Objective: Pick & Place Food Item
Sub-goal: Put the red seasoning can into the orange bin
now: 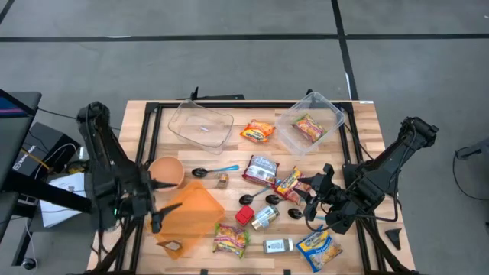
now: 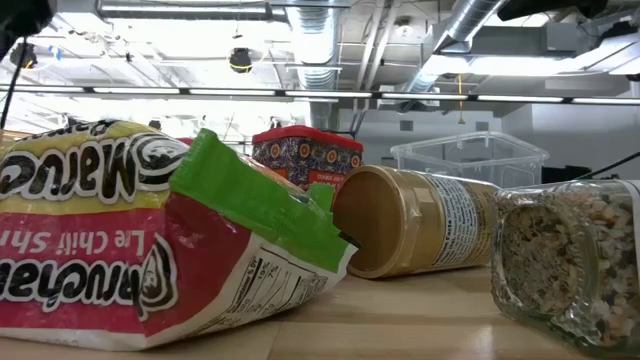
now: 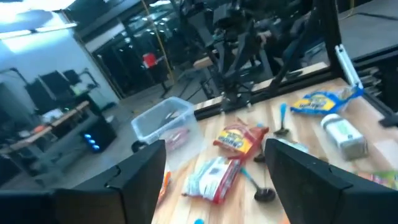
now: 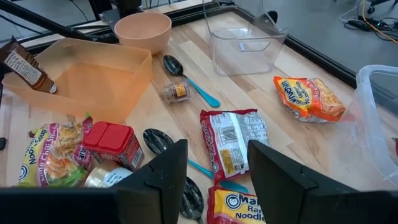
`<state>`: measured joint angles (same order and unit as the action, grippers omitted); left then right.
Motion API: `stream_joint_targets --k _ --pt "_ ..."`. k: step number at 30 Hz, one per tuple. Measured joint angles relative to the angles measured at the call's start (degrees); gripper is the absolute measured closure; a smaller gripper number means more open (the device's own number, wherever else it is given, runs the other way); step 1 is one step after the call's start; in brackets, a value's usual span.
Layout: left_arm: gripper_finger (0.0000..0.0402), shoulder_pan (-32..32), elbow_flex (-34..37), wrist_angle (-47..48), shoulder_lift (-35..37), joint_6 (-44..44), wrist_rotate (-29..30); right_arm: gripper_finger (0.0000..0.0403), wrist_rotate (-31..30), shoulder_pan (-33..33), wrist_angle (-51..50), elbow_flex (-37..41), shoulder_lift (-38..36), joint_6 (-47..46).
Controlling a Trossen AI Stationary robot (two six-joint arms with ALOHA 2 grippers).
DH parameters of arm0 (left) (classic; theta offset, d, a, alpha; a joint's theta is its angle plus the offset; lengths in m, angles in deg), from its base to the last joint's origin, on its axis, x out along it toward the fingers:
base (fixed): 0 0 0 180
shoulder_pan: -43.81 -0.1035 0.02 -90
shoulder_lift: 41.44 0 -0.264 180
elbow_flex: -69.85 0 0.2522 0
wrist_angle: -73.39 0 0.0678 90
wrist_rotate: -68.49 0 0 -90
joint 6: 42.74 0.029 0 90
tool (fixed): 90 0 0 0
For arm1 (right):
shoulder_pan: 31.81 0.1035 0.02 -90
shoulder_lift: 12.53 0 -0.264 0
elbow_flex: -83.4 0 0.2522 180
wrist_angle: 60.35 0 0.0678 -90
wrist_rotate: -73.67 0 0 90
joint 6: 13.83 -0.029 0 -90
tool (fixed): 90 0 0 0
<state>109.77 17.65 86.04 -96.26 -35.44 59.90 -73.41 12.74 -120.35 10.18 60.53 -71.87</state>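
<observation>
Food items lie spread over the wooden table: a silver packet (image 1: 261, 169), an orange noodle packet (image 1: 258, 131), a red tin (image 1: 244, 215) and a noodle packet (image 1: 231, 238). A small brown packet (image 1: 174, 246) lies in the orange bin (image 1: 195, 214), at its near corner. My left gripper (image 1: 162, 202) hovers open at the bin's left side, pointing level toward the table's right; nothing is between its fingers (image 3: 137, 180). My right gripper (image 1: 312, 195) hangs open over the table's right half, near the red-yellow noodle packet and black spoons, holding nothing.
A pink bowl (image 1: 166, 169) stands beyond the orange bin. Two clear tubs (image 1: 200, 124) (image 1: 309, 122) sit at the far edge; the right one holds a noodle packet. A lying jar (image 2: 420, 220), a glass jar (image 2: 570, 260) and a blue-yellow bag (image 1: 315, 248) crowd the near edge.
</observation>
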Motion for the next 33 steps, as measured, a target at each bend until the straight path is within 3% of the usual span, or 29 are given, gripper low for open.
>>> stream_joint_targets --k 4,7,10,23,30,33 --pt "0.0145 -8.41 0.00 -13.56 1.84 14.64 -15.27 0.0239 0.00 0.00 0.01 0.00 0.00 0.00" --pt "0.0148 -13.18 0.00 -17.86 1.87 17.61 -22.27 0.0239 0.00 0.00 0.02 0.00 0.00 0.00" --pt "0.0148 -16.54 0.00 -17.13 1.28 17.48 -24.90 0.0239 0.02 0.02 0.02 0.00 0.00 0.00" --pt "0.0152 -22.78 0.00 -18.15 -4.97 16.43 -26.40 0.0239 0.12 0.02 0.04 0.00 0.00 -0.28" --pt "0.0152 -28.73 0.00 -25.32 -11.90 16.43 -39.99 0.0239 0.20 -0.11 0.04 0.00 0.00 -0.46" --pt "0.0152 -30.91 0.00 -29.12 -15.04 16.43 -43.06 0.0239 0.20 -0.11 0.05 0.00 0.00 -0.46"
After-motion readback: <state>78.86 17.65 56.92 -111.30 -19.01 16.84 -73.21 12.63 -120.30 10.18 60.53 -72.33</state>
